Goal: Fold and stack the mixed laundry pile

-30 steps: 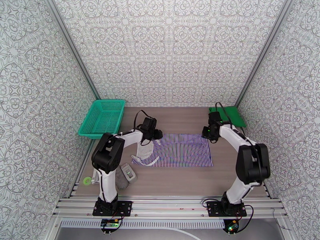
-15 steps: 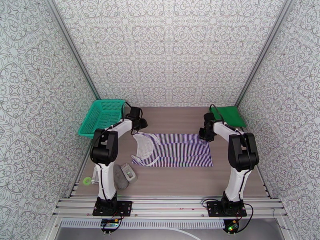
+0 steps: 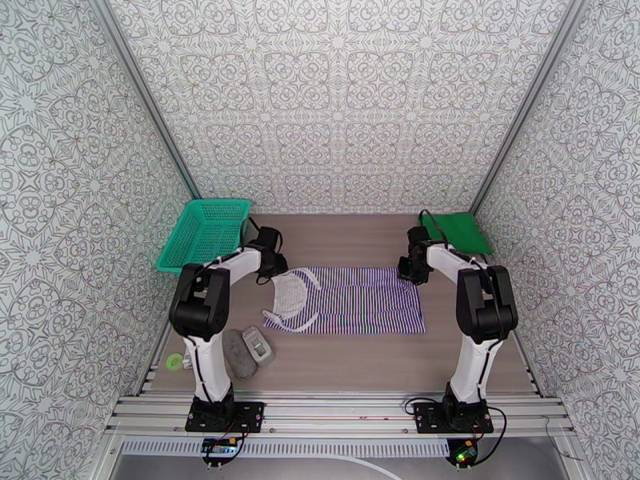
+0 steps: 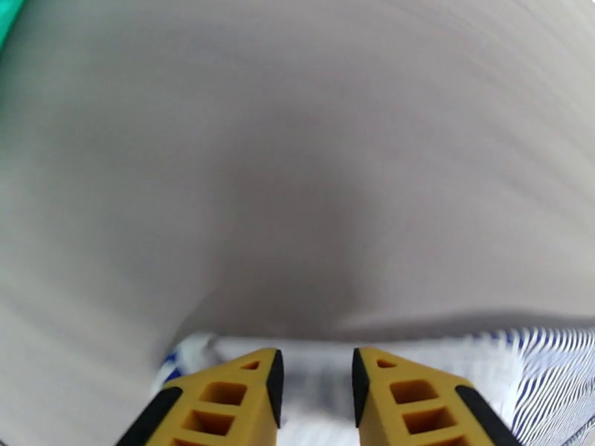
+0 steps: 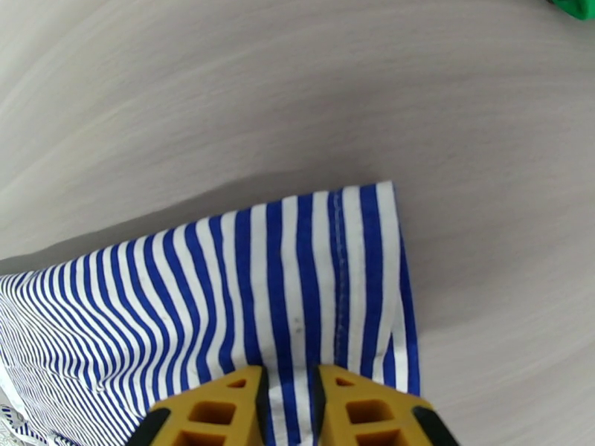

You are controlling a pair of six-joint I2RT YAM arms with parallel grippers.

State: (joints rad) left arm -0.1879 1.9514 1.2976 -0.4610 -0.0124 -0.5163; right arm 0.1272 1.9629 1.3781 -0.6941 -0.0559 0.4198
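The right end effector (image 5: 290,406) is set nearly closed. Only a narrow gap is left between its yellow fingers (image 5: 216,410), and the striped top (image 3: 360,299) lies flat beneath it, at the garment's far right corner. The left end effector (image 4: 316,395) is held with its fingers a little apart, wider than on the right, directly over the far left edge of the same garment. Pale cloth is seen in the gap, but the left wrist view is blurred, so it cannot be told whether the cloth is gripped.

The striped top is laid flat on the surface (image 3: 344,362), between the two arms. Its right-hand part is smooth and roughly rectangular, with thin navy and white stripes. A stitched seam is visible close to the right edge in the right wrist view. At the left end the neck portion is turned over, so that a pale inner face is exposed and white-trimmed straps curve along the near left corner.

The green shirt (image 3: 458,230) is folded into a flat rectangle at the far right corner of the surface — apart from the striped top, just beyond the right end effector. A green basket (image 3: 204,234) is placed at the far left, and two grey objects (image 3: 248,350) are located at the near left.
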